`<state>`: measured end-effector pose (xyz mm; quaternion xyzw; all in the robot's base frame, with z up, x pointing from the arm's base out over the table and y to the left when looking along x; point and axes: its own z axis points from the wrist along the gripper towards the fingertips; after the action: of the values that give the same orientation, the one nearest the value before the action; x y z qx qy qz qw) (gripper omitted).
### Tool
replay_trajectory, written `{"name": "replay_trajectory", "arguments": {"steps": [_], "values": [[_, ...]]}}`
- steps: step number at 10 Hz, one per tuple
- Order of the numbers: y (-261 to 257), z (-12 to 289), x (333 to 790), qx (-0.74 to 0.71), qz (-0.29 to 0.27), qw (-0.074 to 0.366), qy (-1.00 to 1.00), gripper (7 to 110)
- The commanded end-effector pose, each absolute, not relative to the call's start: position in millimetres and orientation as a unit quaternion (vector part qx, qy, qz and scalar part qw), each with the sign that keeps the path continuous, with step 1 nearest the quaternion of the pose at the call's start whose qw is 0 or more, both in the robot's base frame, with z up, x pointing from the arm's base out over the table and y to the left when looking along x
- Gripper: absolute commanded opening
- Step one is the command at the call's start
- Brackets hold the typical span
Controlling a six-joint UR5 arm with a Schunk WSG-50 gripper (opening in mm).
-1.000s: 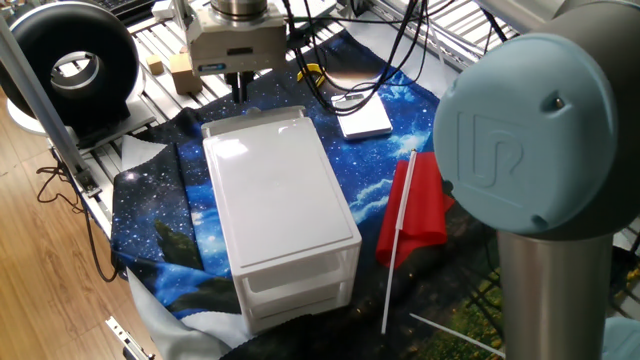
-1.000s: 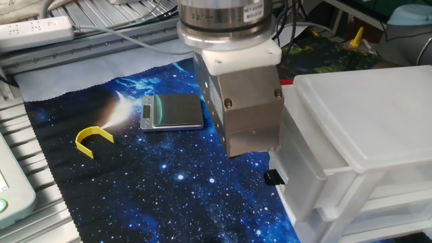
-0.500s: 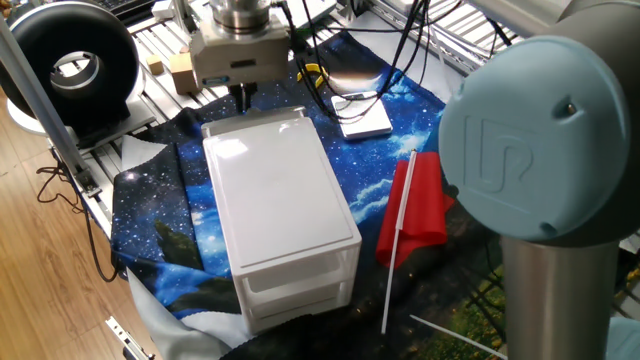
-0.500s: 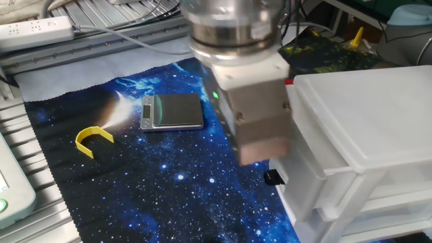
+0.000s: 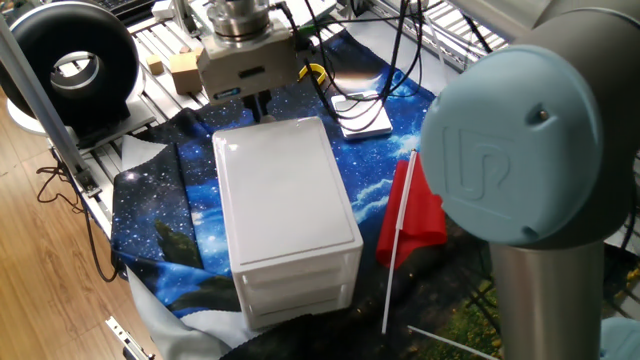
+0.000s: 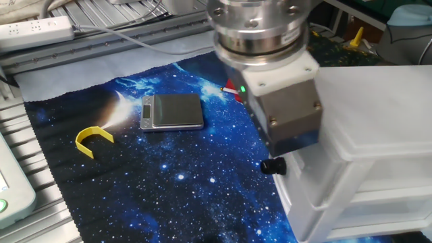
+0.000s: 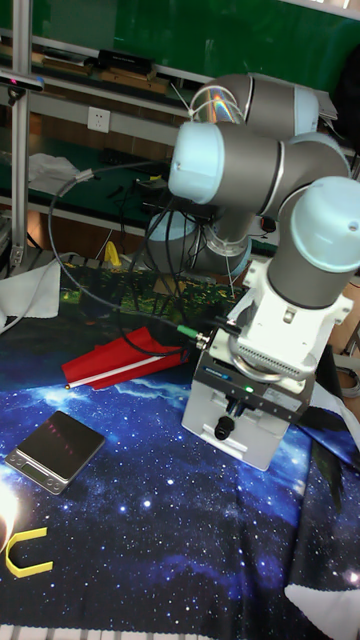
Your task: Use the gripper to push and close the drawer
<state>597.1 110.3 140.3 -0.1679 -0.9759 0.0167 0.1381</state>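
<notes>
The white plastic cabinet stands on the starry cloth. Its uppermost drawer sits pushed in, about flush with the cabinet's front. My gripper is at the cabinet's far end in one fixed view, its boxy head just above the top edge. In the other fixed view the gripper presses against the drawer's face, and one dark fingertip shows below the metal body. The fingers read as a single narrow dark piece, shut, holding nothing. In the tall fixed view the gripper hides part of the cabinet.
A small scale and a yellow clip lie on the cloth left of the gripper. A red flag on a white stick lies beside the cabinet. A black ring-shaped device, wooden blocks and cables stand behind.
The gripper has moved toward the cabinet and pushed the protruding drawer in, so the white top looks shorter now. The cabinet itself has stayed about where it was.
</notes>
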Motion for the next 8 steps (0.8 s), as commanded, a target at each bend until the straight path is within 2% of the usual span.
{"name": "replay_trajectory", "arguments": {"steps": [1, 5, 7, 8], "values": [[124.8, 154.8, 588.2, -0.17, 0.004, 0.161, -0.972, 7], [125.2, 154.7, 596.5, -0.168, -0.009, 0.149, -0.974, 7], [106.5, 162.9, 619.5, -0.15, -0.009, 0.111, -0.982, 7], [96.4, 169.4, 637.5, -0.149, -0.009, 0.076, -0.986, 7]]}}
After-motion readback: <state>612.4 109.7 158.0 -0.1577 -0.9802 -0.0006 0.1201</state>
